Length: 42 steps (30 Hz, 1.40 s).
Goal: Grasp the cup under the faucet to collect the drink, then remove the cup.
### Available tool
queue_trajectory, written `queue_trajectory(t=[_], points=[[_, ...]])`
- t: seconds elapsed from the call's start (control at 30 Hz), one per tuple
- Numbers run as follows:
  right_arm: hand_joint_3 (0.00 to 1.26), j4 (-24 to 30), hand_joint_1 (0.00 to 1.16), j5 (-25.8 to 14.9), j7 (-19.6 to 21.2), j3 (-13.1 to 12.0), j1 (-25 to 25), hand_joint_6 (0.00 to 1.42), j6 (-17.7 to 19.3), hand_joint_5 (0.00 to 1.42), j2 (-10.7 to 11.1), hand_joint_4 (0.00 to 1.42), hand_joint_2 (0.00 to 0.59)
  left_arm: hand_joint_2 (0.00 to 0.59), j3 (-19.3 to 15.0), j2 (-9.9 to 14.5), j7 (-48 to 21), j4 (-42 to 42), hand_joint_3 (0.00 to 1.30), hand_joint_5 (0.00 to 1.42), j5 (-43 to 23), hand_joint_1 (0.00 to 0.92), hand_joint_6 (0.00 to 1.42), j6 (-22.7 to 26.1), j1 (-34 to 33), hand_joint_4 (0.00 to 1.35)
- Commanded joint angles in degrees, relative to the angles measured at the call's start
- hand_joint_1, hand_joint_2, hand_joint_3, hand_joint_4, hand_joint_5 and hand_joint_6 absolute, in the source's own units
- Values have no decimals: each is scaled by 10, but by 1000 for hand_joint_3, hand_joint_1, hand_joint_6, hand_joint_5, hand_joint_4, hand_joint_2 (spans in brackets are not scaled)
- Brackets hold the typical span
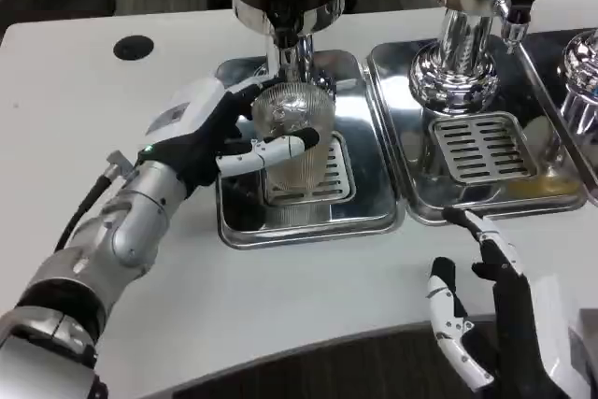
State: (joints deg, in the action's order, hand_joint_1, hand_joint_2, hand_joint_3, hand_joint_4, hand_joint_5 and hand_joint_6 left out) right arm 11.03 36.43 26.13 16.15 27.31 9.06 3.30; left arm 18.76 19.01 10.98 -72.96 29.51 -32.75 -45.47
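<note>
A clear ribbed cup stands on the slotted drip grate of the left steel tray, right below the faucet of the dark dispenser. My left hand wraps around the cup from the left, with the thumb across its front and the fingers behind. The cup's contents cannot be made out. My right hand hovers at the table's front right edge, fingers spread, holding nothing.
A second steel tray with its own grate sits to the right under a chrome dispenser with a small tap. A black round hole marks the table's far left. White tabletop lies between the trays and the front edge.
</note>
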Motion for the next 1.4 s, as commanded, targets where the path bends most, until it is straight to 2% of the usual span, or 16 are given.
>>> queue_trajectory(t=[0.03, 0.3, 0.53, 0.67, 0.83, 1.03, 1.4], points=[[257, -5, 440, -6, 0, -2, -2, 322, 7, 168, 0, 151, 507, 101, -5, 10, -5, 8, 182, 260, -7, 179, 439, -10, 7, 135], [259, -5, 442, -8, -2, -4, -5, 322, 7, 169, 1, 158, 507, 91, -29, 32, -9, 22, 169, 224, -24, 154, 399, -35, 15, 101], [259, -9, 442, -14, -5, -5, -12, 322, 7, 170, 1, 163, 507, 80, -54, 59, -33, 52, 175, 220, -57, 138, 427, -68, 33, 118], [259, -10, 443, -16, -8, -6, -15, 322, 7, 172, 2, 164, 507, 76, -81, 79, -87, 78, 180, 240, -97, 126, 514, -101, 39, 146], [261, -11, 443, -21, -17, -8, -23, 322, 5, 172, 3, 167, 507, 89, -113, 89, -177, 99, 191, 240, -155, 119, 557, -119, 34, 154], [263, -17, 444, -24, -22, -9, -36, 304, 4, 173, 2, 174, 507, 84, -137, 89, -277, 126, 170, 193, -208, 79, 512, -115, 17, 141], [263, -25, 444, -26, -20, -8, -39, 288, 6, 183, -3, 174, 507, 81, -151, 82, -340, 146, 169, 171, -229, 54, 503, -103, -5, 140]])
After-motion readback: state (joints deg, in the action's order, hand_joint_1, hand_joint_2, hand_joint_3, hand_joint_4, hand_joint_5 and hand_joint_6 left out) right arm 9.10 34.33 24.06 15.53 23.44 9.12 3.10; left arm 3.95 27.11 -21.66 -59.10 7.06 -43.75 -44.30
